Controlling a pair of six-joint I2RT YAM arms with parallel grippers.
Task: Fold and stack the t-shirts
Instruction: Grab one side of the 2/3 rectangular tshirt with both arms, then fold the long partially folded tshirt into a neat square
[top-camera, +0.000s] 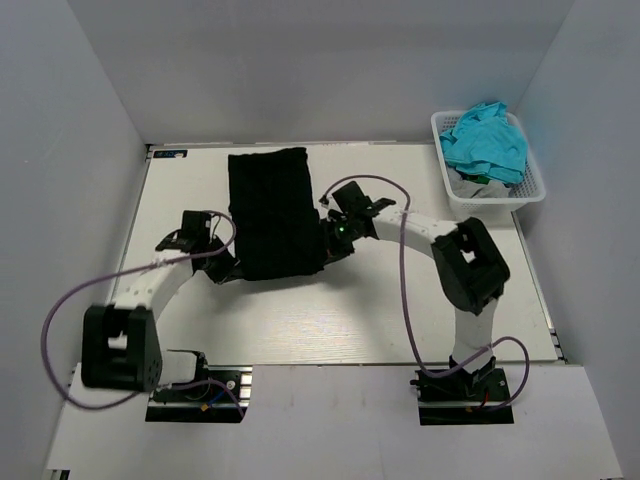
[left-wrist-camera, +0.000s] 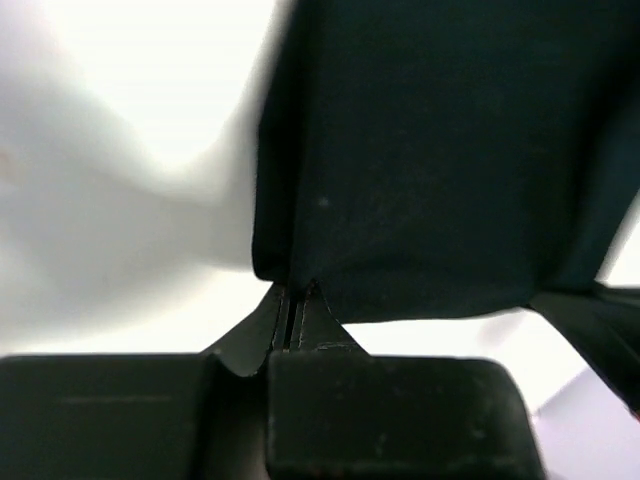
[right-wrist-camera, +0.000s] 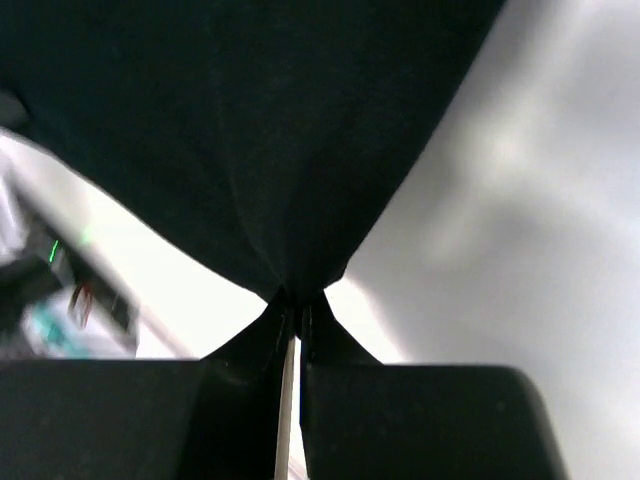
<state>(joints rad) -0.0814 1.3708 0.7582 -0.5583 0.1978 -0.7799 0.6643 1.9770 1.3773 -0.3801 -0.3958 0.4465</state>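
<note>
Black t-shirt (top-camera: 272, 212): lying lengthwise on counter (top-camera: 350, 310), stretching ahead from left tool (left-wrist-camera: 295, 300) and right tool (right-wrist-camera: 295, 300), both pinching its near corners. Probably best: lifting evenly, keeping hem taut, carrying it forward squarely.

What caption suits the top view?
The left hand and right hand each pinch a near corner of the black t-shirt.

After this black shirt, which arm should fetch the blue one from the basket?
Probably right: the basket stands far right, nearer the right gripper; the left gripper pinches the black shirt's opposite corner.
</note>
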